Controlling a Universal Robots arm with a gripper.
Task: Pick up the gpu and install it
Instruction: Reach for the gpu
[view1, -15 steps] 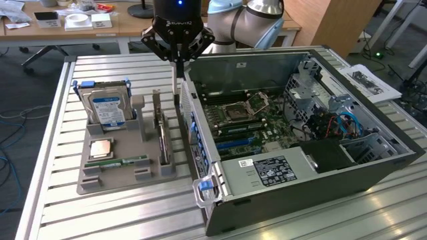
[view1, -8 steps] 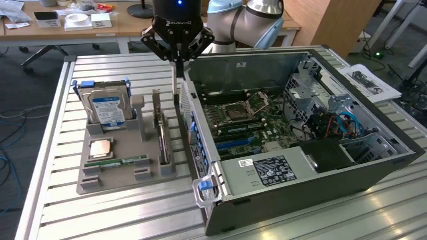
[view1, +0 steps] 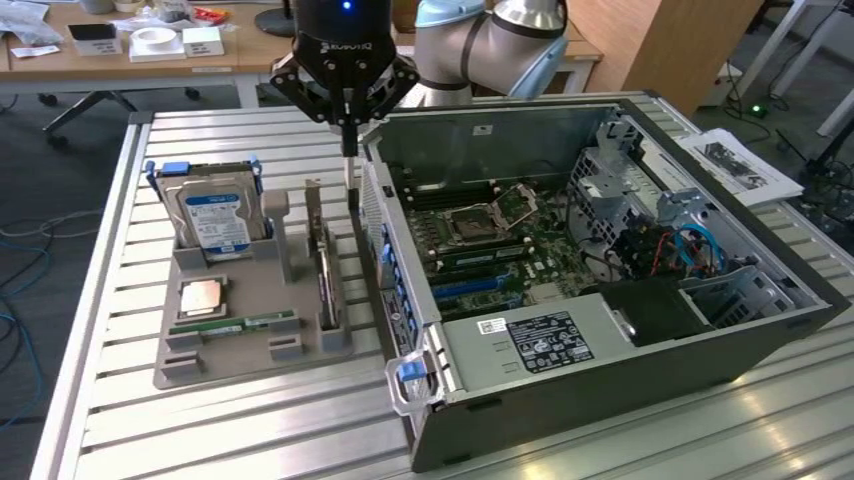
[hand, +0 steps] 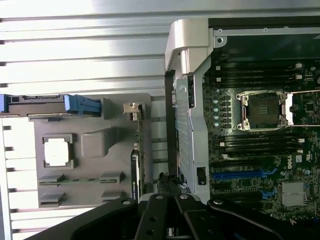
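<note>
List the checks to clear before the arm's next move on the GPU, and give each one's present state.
1. The gripper open for a grasp: not ok, it is shut.
2. Thin dark GPU card with silvery bracket upright in the grey holder: ok.
3. The gripper lined up over the card: not ok, it hangs between the holder and the black computer case.
4. Blue motherboard slot free: ok.
5. The gripper clear of the case wall: cannot tell.
</note>
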